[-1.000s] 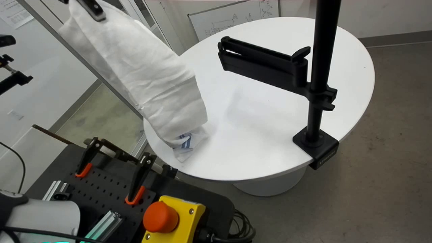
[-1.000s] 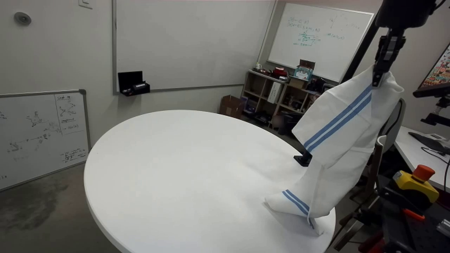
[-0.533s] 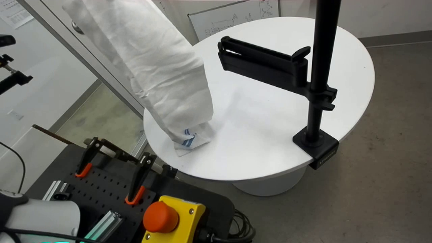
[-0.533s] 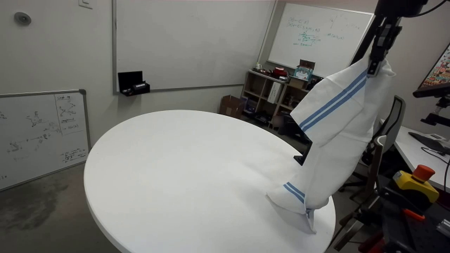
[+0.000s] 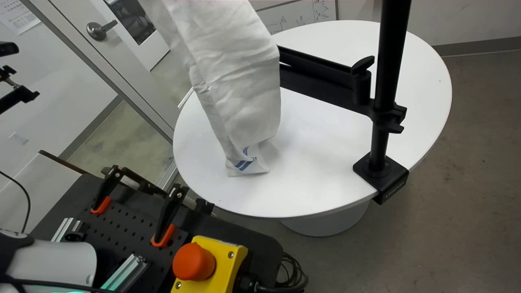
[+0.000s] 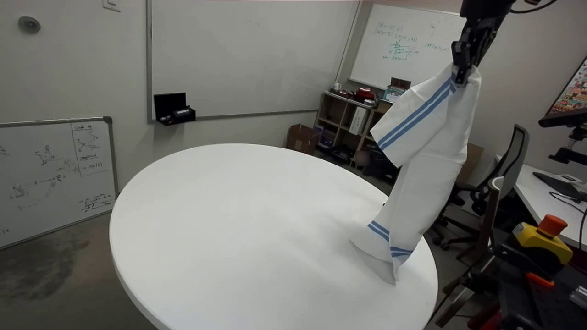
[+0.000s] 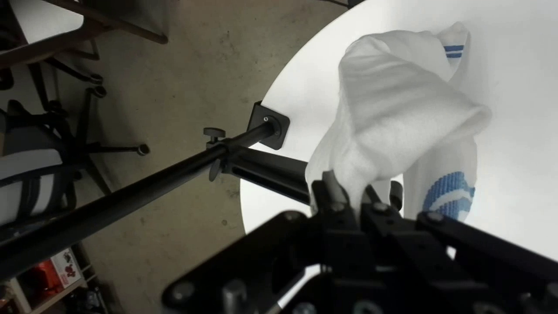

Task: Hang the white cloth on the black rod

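The white cloth [image 5: 240, 81] hangs from my gripper [image 6: 461, 79], which is shut on its upper part. Blue stripes show near its ends in both exterior views [image 6: 415, 114]. Its lower end is at or just above the table; I cannot tell if it touches. The black rod [image 5: 321, 81] projects sideways from the stand; the cloth covers its free end in that view. In the wrist view the gripper [image 7: 352, 192] and cloth [image 7: 392, 104] lie over the rod [image 7: 270, 170], with a dark end piece showing right of the fingers. The gripper is out of view in an exterior view.
The tall black pole [image 5: 388, 53] rises from a clamp base [image 5: 380, 175] on the edge of the round white table [image 6: 238, 220]. A yellow box with a red button [image 5: 211, 264] and a black bench with clamps [image 5: 134, 219] stand near the table.
My gripper has carried the cloth toward the rod. The cloth's upper part now overlaps the rod's free end in an exterior view. Its lower end has shifted along the table and slightly up.
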Tool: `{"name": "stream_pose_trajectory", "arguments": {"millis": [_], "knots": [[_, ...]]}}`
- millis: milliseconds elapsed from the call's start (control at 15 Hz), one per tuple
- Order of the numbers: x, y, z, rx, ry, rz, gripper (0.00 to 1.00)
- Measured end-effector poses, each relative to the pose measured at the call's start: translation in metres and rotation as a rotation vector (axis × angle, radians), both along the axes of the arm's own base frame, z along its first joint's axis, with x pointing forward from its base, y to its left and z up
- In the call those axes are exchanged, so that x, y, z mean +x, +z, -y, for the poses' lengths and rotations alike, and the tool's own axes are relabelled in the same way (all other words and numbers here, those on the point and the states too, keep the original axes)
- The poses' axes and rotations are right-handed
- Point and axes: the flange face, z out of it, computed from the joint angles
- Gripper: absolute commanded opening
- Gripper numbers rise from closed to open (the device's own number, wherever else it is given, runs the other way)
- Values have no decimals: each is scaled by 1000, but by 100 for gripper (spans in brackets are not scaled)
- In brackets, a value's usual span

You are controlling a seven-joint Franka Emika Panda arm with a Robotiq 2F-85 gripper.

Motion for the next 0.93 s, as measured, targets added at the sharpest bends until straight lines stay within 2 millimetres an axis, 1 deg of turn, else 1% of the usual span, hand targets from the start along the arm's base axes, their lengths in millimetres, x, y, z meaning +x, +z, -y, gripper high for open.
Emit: {"name": "stream_pose_trajectory", "arguments": {"millis": [200, 333, 467, 600, 733, 933], "knots": [[21, 14, 18, -21, -71, 20, 1], [33, 29, 30, -34, -120, 31, 1], [44, 44, 42, -46, -170, 41, 1], [53, 54, 56, -56, -217, 44, 1], [63, 53, 71, -65, -263, 39, 1], [85, 37, 97, -82, -327, 8, 1]]}}
